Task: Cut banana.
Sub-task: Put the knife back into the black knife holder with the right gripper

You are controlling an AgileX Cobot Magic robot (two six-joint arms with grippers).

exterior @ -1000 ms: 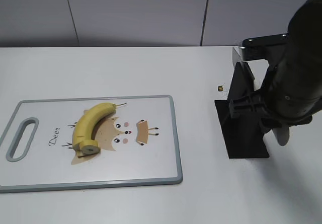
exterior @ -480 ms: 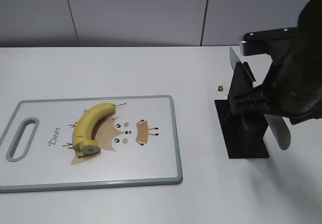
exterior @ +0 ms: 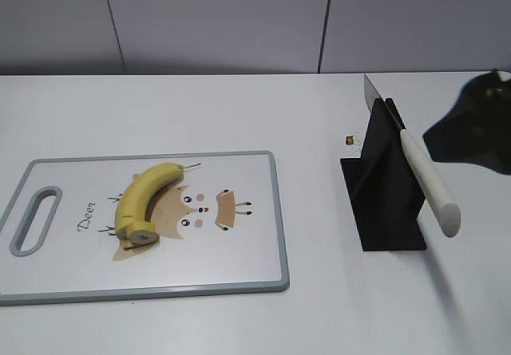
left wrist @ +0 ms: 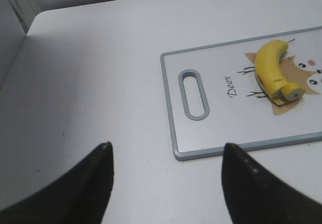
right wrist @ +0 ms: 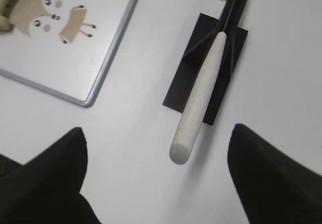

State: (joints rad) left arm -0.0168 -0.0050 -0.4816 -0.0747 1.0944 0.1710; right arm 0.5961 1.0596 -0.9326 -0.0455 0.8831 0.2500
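Observation:
The yellow banana (exterior: 144, 200) lies curved on the white cutting board (exterior: 247, 251), its cut end toward the front; it also shows in the left wrist view (left wrist: 271, 68). A knife with a white handle (exterior: 429, 184) rests slanted in a black stand (exterior: 387, 203); the handle also shows in the right wrist view (right wrist: 198, 100). My right gripper (right wrist: 158, 133) is open, raised well clear of the handle, not touching it. The right arm (exterior: 479, 132) shows at the right edge. My left gripper (left wrist: 166, 151) is open and empty, left of the board.
The board (left wrist: 236, 113) has a grey rim, a handle slot (left wrist: 193, 94) at its left and a deer drawing. A small dark speck (exterior: 350, 140) lies on the white table beside the stand. A grey wall stands behind.
My right arm has pulled back to the right, away from the stand, uncovering the knife's white handle. The knife stays in the stand. Banana and board have not moved.

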